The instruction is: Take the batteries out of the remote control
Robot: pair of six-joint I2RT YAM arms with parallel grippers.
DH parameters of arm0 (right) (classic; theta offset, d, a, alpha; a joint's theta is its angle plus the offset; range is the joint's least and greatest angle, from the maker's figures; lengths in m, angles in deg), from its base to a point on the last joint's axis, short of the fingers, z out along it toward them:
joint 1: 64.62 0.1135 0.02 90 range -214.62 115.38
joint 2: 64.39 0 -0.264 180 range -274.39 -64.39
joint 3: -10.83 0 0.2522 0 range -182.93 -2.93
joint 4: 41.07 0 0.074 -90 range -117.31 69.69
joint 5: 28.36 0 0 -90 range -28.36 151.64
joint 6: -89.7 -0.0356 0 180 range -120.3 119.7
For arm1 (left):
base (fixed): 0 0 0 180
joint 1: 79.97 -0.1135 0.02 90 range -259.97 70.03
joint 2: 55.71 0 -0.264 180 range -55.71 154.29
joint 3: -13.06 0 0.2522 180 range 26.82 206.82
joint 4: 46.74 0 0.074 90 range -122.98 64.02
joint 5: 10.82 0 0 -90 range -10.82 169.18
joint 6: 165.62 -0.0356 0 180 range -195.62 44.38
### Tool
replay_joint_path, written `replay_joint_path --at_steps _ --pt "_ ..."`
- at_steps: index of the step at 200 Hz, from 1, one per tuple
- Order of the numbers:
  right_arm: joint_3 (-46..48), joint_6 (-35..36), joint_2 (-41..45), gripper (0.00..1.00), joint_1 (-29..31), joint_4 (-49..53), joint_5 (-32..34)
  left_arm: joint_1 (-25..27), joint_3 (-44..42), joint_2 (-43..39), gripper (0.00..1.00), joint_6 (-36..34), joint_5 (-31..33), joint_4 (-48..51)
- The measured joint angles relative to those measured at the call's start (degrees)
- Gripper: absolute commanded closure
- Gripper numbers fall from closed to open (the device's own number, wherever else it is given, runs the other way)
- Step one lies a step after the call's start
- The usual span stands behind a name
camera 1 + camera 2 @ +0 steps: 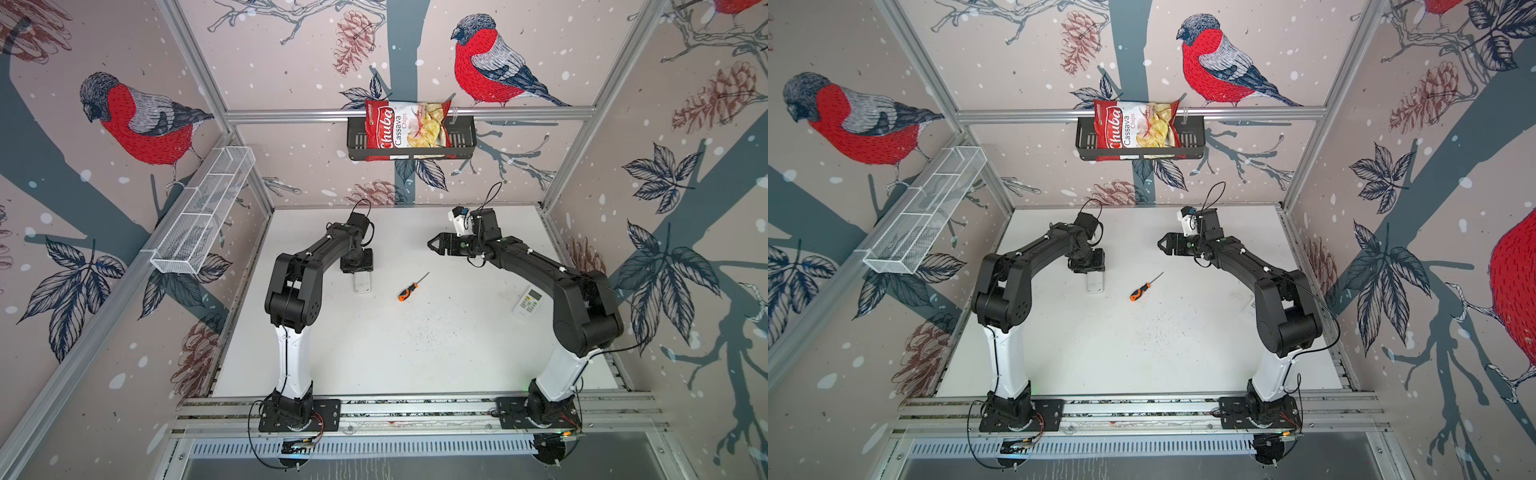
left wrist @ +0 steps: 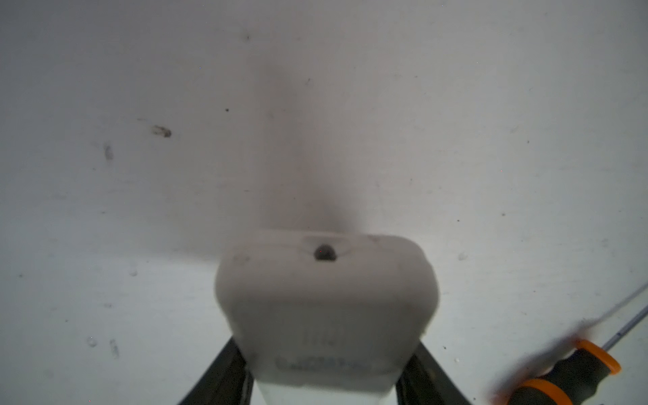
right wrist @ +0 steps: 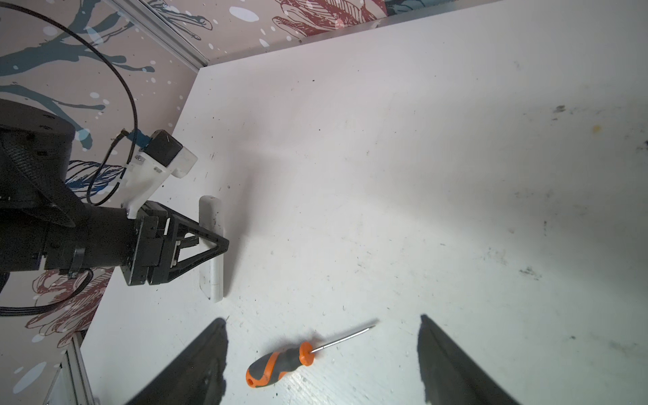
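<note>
White plastic marks the remote control (image 1: 362, 283), which is held tilted over the table (image 1: 395, 353) left of centre in both top views, one end hidden under the left gripper (image 1: 356, 266). That gripper points straight down over it. In the left wrist view its two black fingers (image 2: 224, 371) sit tight against the remote's long sides, so it reads as clamped on the remote and holding it tilted off the surface. The right gripper (image 1: 432, 244) hovers above the table well apart from it, jaws spread wide with nothing between them. In its wrist view the orange-and-black screwdriver (image 3: 280, 361) lies untouched on the table below the gap. A second remote (image 1: 527, 300), with a display and buttons, lies partly under the right arm near the table's right edge.

No batteries show anywhere, and I cannot tell whether the cover is on; most likely they sit inside the clamped remote. The step in hand looks like bracing the remote so the free arm can work on it. The next move calls for the right gripper to come down to the remote, or first to the screwdriver if the cover is screwed, and get the battery cover off without knocking the remote askew in the left clamp
</note>
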Motion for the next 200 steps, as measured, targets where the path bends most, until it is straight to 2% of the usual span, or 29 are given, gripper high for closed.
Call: replay_joint_path --at_steps 75,112,129,153,200 --pt "-0.3 0.2 -0.5 0.16 0.0 0.7 0.9 -0.2 1.9 3.4 0.39 0.0 -0.3 0.3" --pt "-0.3 0.2 -0.5 0.17 0.0 0.8 1.1 -0.2 1.4 3.8 0.31 -0.1 -0.3 -0.3" --pt "-0.3 0.2 -0.5 0.17 0.0 0.8 1.1 -0.2 0.7 3.4 0.24 -0.1 -0.5 -1.0" --pt "-0.3 0.2 -0.5 0.17 0.0 0.8 1.5 -0.2 -1.1 2.3 0.10 -0.1 -0.5 -2.6" --pt "-0.3 0.2 -0.5 0.17 0.0 1.0 2.4 -0.2 -10.3 -4.1 0.06 0.1 -2.6 -6.4"
